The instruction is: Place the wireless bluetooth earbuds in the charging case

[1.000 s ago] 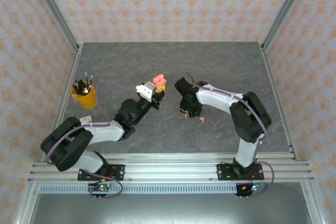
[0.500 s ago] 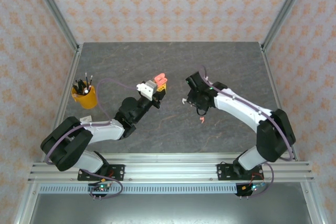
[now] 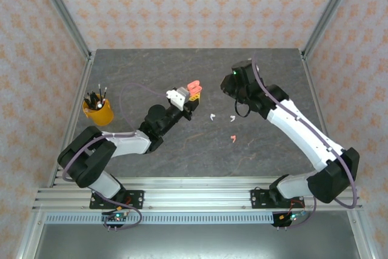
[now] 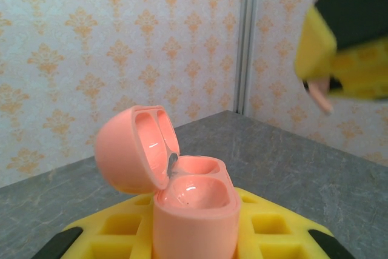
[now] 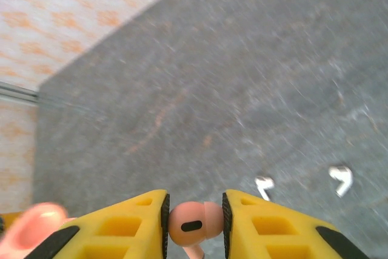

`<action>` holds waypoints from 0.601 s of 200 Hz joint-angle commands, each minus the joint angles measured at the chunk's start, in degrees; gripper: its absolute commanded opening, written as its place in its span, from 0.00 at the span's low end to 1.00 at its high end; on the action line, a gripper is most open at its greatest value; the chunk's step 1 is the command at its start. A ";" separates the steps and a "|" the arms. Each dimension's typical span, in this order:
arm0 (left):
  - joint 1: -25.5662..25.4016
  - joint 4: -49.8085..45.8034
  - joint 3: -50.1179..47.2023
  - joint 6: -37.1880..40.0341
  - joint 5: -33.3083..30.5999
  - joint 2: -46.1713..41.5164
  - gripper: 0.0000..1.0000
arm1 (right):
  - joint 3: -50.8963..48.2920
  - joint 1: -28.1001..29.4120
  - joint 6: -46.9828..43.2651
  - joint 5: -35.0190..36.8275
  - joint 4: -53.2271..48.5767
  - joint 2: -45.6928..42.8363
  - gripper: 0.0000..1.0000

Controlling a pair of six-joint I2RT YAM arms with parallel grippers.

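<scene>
The open charging case [image 4: 193,210] is clamped in the left gripper [image 4: 194,241]. Right of the case, a pink earbud [image 5: 191,225] is pinched by the right gripper [image 5: 194,213]; two white earbuds [image 3: 212,116] and a second pink earbud [image 3: 232,138] are seen on the table [image 3: 151,71], near-right of the case

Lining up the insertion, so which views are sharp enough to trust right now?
Left wrist: pink case crisp, glare in its wells, right gripper blurred. Right wrist: held pink earbud sharp, table smeared. Top external: evenly lit, sharp.

case [image 4: 193,210]: open | held earbud [image 5: 193,222]: pink, pinched | loose earbuds [image 3: 213,116]: two white, one pink, tabletop [image 3: 151,71]
</scene>
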 commanded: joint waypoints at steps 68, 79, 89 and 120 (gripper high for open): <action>-0.18 1.12 10.50 -0.43 2.51 6.27 0.00 | 3.19 -0.15 -11.36 -4.19 16.90 -2.78 0.30; -0.31 1.44 11.77 -0.37 1.70 7.17 0.00 | 2.26 -0.15 -11.31 -5.18 19.05 -2.88 0.30; -0.44 2.03 12.93 -0.73 1.18 8.04 0.00 | 1.72 -0.15 -11.23 -5.84 20.73 -2.77 0.30; -0.62 3.12 16.86 -1.82 -0.66 10.61 0.00 | 0.31 -0.14 -10.63 -7.35 24.51 -2.55 0.30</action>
